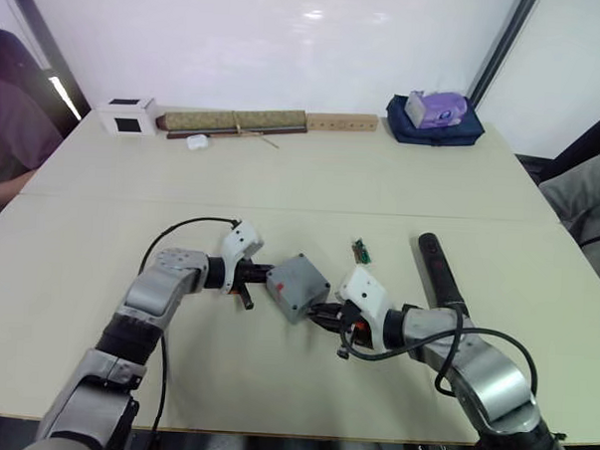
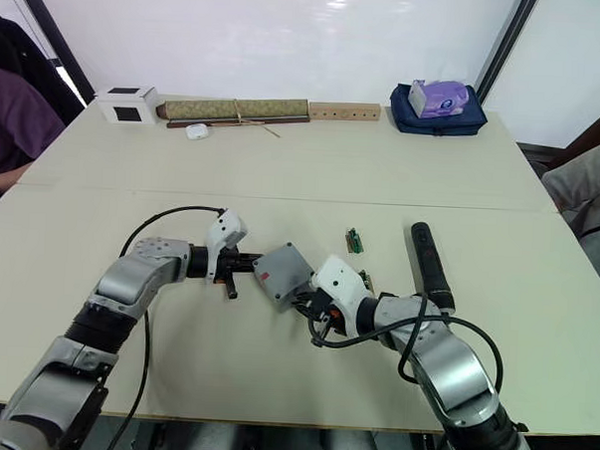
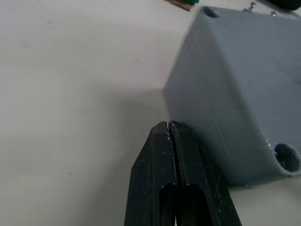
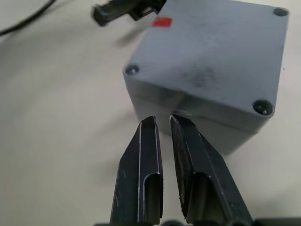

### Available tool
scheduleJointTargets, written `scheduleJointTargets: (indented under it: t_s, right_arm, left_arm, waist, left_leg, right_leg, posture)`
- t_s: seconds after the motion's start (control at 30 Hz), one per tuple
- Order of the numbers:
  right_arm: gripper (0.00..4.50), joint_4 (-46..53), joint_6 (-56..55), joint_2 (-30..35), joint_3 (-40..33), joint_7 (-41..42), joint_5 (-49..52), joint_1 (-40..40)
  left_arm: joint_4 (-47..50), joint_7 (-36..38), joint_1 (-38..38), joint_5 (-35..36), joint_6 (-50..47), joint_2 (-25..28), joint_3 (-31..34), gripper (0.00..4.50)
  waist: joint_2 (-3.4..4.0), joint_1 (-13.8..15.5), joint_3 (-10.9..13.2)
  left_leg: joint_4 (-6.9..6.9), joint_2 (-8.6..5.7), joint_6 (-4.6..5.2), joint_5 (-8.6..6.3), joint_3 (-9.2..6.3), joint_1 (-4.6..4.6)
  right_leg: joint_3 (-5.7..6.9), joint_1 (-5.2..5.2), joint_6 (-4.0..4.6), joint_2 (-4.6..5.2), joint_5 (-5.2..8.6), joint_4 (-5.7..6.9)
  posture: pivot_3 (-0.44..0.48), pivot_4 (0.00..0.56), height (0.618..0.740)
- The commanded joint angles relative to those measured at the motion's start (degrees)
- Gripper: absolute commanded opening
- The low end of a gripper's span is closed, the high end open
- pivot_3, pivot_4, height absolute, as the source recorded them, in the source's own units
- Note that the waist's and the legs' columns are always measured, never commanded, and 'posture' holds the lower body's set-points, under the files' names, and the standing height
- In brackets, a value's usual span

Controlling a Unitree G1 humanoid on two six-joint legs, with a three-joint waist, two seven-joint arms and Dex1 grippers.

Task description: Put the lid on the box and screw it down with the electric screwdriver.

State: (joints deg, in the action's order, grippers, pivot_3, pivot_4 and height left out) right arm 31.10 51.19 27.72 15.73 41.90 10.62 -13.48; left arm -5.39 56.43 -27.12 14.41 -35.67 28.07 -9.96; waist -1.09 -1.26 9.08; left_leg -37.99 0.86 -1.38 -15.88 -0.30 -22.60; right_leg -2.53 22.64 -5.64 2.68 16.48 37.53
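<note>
We are seeing the lid (image 4: 221, 52) already sitting on the box (image 1: 297, 286) mid-counter (image 1: 282, 174). Left claw (image 3: 169, 129), fingers pressed together, and right claw (image 4: 162, 125), fingers barely apart, are flanking it. The electric screwdriver (image 1: 439, 271) is lying untouched nearby, so screwing remains.

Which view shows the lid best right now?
The right wrist view: the lid sits closed on the box, with three corner screw holes and a red mark visible. The left wrist view shows a side and two holes; the eye views show it small, between both grippers.
</note>
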Motion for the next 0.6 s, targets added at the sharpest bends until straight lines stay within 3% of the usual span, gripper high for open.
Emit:
scheduleJointTargets:
  t_s: [0.03, 0.6]
  right_arm:
    - [0.44, -3.63, -6.69, -1.01, 1.27, -3.03, -2.96, -3.47]
    - [0.44, -6.62, -10.18, 0.93, 0.97, -1.92, -2.66, -2.47]
  left_arm:
    - [7.04, 0.20, 2.43, 3.22, -3.13, 0.14, 0.53, 0.00]
    - [9.33, -1.14, 3.26, 5.12, -6.01, 0.19, 2.15, 0.00]
  waist:
    - [0.01, 0.10, 0.00]
    - [0.02, 0.45, 0.01]
  left_leg:
    - [0.01, 0.01, 0.00, 0.00, 0.00, 0.00]
    - [0.02, 0.01, 0.00, 0.00, 0.01, -0.02]
  right_leg:
    - [0.00, 0.00, 0.00, 0.00, 0.00, 0.00]
    - [0.01, -0.01, 0.00, 0.09, 0.00, 0.00]
  posture:
    - [0.000, 0.150, 0.740]
    - [0.000, 0.150, 0.740]
